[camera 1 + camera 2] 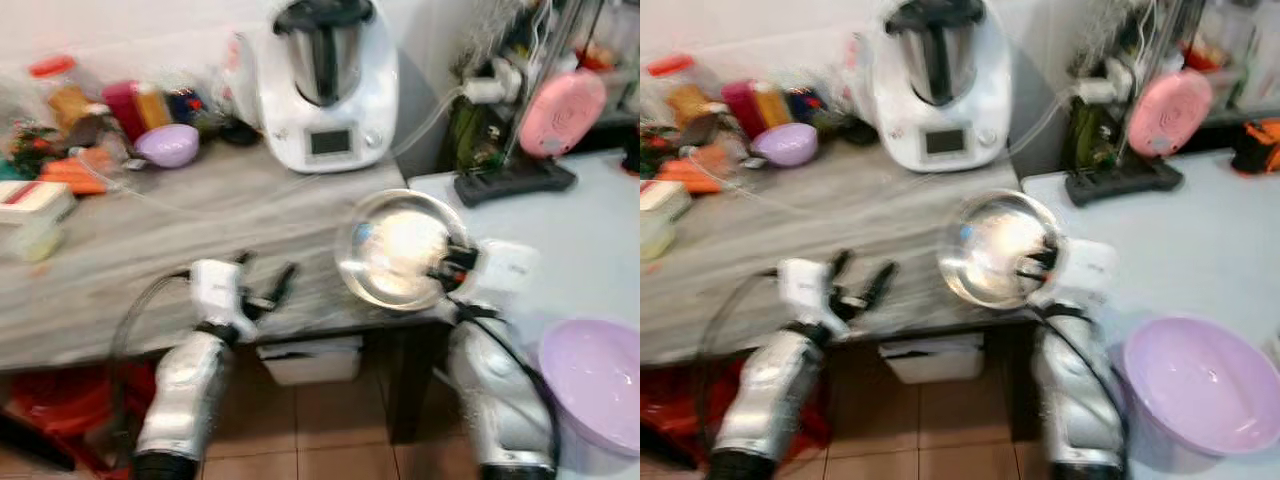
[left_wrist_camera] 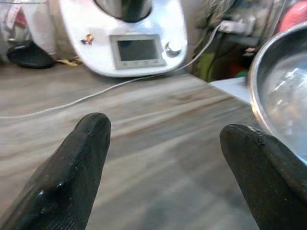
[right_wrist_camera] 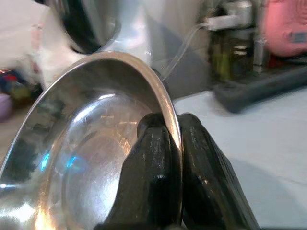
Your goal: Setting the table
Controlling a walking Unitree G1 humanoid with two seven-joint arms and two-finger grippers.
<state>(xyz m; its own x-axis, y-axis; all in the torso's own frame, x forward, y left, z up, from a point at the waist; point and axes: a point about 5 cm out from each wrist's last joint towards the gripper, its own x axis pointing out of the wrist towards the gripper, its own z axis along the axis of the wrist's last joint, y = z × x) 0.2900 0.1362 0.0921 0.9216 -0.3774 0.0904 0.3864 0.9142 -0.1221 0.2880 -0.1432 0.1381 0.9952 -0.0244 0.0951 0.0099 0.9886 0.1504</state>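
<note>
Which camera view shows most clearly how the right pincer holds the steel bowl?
The right wrist view: the right pincer is shut on the rim of the steel bowl, one finger inside, one outside. The eye views show the whole bowl, but blurred. The left wrist view shows just its edge.

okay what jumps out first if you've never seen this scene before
The shiny steel bowl stands out, held up by its rim in the right gripper between the wooden counter and the pale table. Behind it stands a white kitchen machine; the left gripper hovers open over the counter.
</note>
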